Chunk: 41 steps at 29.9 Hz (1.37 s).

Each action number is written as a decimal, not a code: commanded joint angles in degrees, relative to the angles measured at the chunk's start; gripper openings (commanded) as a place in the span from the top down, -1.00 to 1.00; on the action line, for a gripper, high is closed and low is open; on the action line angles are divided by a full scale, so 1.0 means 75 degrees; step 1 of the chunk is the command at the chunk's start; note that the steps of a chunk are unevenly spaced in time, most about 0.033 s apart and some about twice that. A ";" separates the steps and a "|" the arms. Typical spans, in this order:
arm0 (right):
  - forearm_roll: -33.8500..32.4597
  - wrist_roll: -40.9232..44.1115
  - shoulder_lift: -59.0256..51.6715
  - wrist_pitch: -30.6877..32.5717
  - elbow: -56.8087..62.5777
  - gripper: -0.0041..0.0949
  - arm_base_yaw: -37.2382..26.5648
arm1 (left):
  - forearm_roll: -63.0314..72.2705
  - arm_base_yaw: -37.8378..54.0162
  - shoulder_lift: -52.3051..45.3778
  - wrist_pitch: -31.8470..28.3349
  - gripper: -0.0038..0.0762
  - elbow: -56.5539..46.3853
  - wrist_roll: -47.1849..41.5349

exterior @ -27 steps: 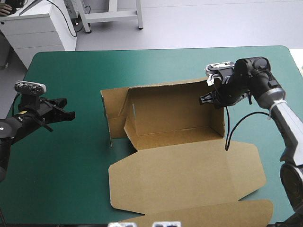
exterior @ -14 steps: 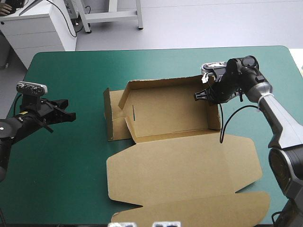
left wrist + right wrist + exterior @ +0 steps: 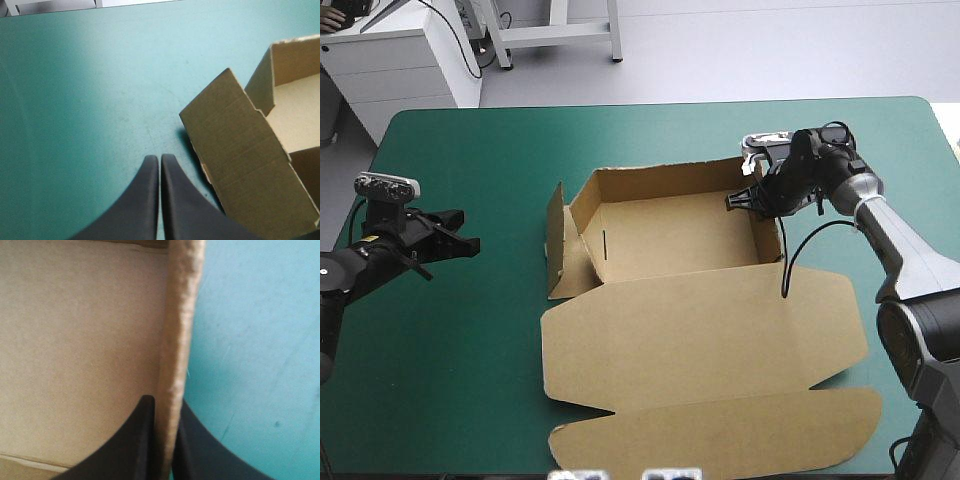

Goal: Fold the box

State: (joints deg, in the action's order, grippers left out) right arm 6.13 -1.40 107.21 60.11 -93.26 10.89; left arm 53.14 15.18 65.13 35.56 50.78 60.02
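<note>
The brown box (image 3: pixel 670 230) stands mid-table as an open tray with far and right walls raised, its lid (image 3: pixel 700 345) flat toward the near edge. A left flap (image 3: pixel 556 240) leans outward, seen ahead of my left gripper as a tilted panel (image 3: pixel 245 160). My right gripper (image 3: pixel 745 201) is shut on the box's right wall near its middle; the wall's edge (image 3: pixel 177 355) runs between its black fingers (image 3: pixel 142 440). My left gripper (image 3: pixel 470 243) hovers over bare teal-green cover left of the box, fingers (image 3: pixel 150 200) shut with nothing held.
Teal-green cover (image 3: pixel 460 340) lies bare to the left of the box and along the far edge. The lid's tuck flap (image 3: pixel 720 435) reaches close to the table's near edge. A black cable hangs from the right wrist over the lid.
The right gripper has dragged the box's right wall leftward and toward the far edge; the whole box shifted left and the tray squared up. The left arm stayed still.
</note>
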 commanded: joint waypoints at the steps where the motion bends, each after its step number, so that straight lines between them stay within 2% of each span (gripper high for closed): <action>1: 0.0079 -0.0029 -0.0263 0.0392 -0.0247 0.48 0.0001 | 0.0360 -0.0014 -0.0142 -0.0213 0.91 0.0209 0.0036; 5: 0.0106 0.0108 -0.0263 0.0435 -0.0568 0.04 0.0001 | 0.0360 -0.0014 -0.0142 -0.0213 0.91 0.0209 0.0036; 8: 0.0110 0.0122 -0.0263 0.0697 -0.0953 -0.19 0.0001 | 0.0360 -0.0014 -0.0142 -0.0213 0.91 0.0209 0.0036; 11: 0.0077 0.0122 -0.0263 0.1292 -0.1326 -0.32 0.0001 | 0.0360 -0.0014 -0.0142 -0.0235 0.91 0.0209 0.0036; 12: 0.0076 0.0122 -0.0263 0.1554 -0.1408 -0.32 0.0001 | 0.0360 -0.0014 -0.0142 -0.0249 0.91 0.0209 0.0036; 18: 0.0093 0.0404 -0.0374 0.1554 -0.1280 -0.32 0.0001 | 0.0360 -0.0014 -0.0142 -0.0404 0.91 0.0209 0.0036; 26: 0.0398 0.0346 -0.0579 0.1554 0.0259 -0.32 0.0001 | 0.0360 -0.0014 -0.0142 -0.0404 0.91 0.0209 0.0036; 31: 0.0428 0.0186 -0.0564 0.1540 0.0620 -0.32 0.0001 | 0.0360 -0.0014 -0.0142 -0.0404 0.91 0.0209 0.0036; 34: 0.0428 0.0079 -0.0564 0.1540 0.0620 -0.25 0.0001 | 0.0360 -0.0014 -0.0142 -0.0404 0.91 0.0209 0.0036; 37: 0.0432 -0.0080 -0.0564 0.1540 0.0620 -0.02 0.0001 | 0.0360 -0.0014 -0.0142 -0.0404 0.91 0.0209 0.0036; 41: 0.0491 -0.0391 -0.0564 0.1468 0.0620 0.53 0.0001 | 0.0360 -0.0014 -0.0129 -0.0404 0.91 0.0209 -0.0004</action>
State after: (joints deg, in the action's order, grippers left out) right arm 9.00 -2.13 106.23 70.19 -87.56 10.89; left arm 53.20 15.18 65.18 34.22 50.78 60.20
